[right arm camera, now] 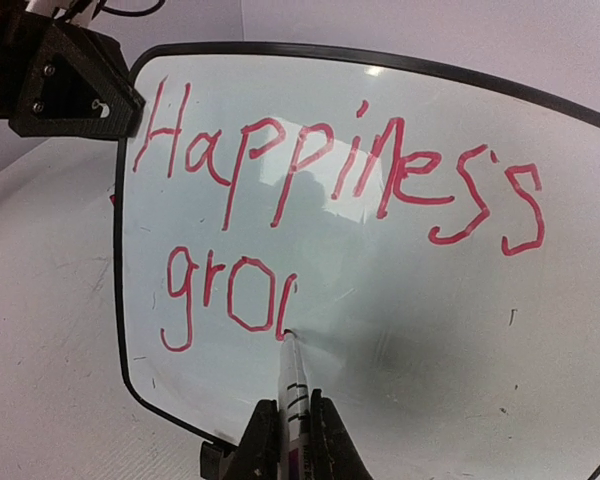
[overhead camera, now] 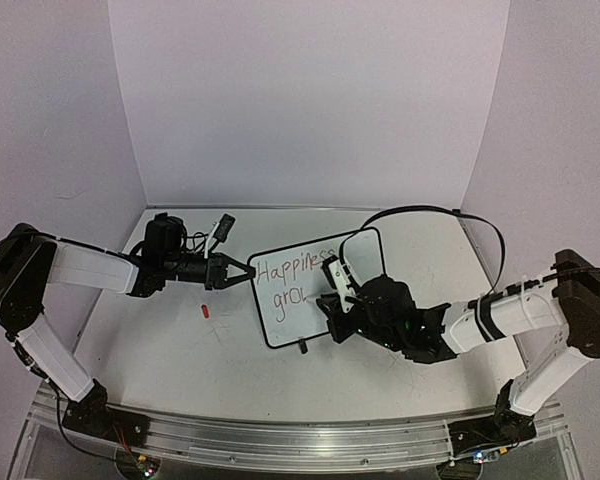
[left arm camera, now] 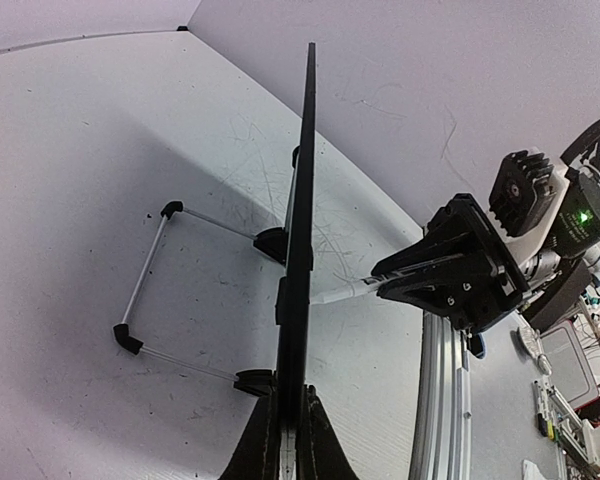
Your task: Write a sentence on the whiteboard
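Observation:
The whiteboard [right arm camera: 410,330] [overhead camera: 361,256] stands tilted on the table, its thin black frame edge-on [left arm camera: 302,180] in the left wrist view. My left gripper [overhead camera: 246,272] [left arm camera: 290,396] is shut on the board's left edge and also shows at the board's top-left corner [right arm camera: 70,80]. The sentence [right arm camera: 330,170] [overhead camera: 293,271] is in red: "Happiness" above, "gro" and one curved stroke below. My right gripper [right arm camera: 292,403] [overhead camera: 332,297] is shut on a white marker [right arm camera: 293,372] [left arm camera: 342,292]. The marker's tip touches the board at the foot of that last stroke.
A small red cap [overhead camera: 205,311] lies on the table left of the board. A wire stand [left arm camera: 145,290] props the board from behind. Black cable [overhead camera: 420,211] loops behind the right arm. White walls [overhead camera: 310,100] close the back and sides; a metal rail [overhead camera: 280,440] runs along the near edge.

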`<state>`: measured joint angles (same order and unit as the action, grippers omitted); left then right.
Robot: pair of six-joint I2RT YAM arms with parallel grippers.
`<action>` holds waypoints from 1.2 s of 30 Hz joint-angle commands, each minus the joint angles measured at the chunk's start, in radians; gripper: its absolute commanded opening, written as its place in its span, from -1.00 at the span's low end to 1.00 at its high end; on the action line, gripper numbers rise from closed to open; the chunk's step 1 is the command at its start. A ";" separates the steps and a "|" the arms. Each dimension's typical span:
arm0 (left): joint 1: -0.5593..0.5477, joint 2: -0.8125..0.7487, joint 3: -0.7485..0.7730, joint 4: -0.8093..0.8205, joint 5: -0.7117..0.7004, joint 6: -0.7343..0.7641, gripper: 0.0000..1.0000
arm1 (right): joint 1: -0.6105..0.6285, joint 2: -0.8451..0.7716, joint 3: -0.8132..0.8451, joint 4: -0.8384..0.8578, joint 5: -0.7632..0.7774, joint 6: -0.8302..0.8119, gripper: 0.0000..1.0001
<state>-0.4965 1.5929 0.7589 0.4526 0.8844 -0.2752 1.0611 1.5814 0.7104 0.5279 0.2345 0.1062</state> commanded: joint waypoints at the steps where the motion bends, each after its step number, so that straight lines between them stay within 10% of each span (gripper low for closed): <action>1: -0.007 0.000 0.016 -0.032 0.008 0.032 -1.00 | -0.015 0.003 0.049 0.035 0.070 0.009 -1.00; 36: -0.007 -0.001 0.018 -0.034 0.007 0.030 -1.00 | -0.008 -0.029 -0.017 -0.019 0.056 0.060 -1.00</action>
<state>-0.4961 1.5929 0.7589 0.4522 0.8799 -0.2756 1.0537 1.5745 0.7150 0.5373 0.2606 0.1443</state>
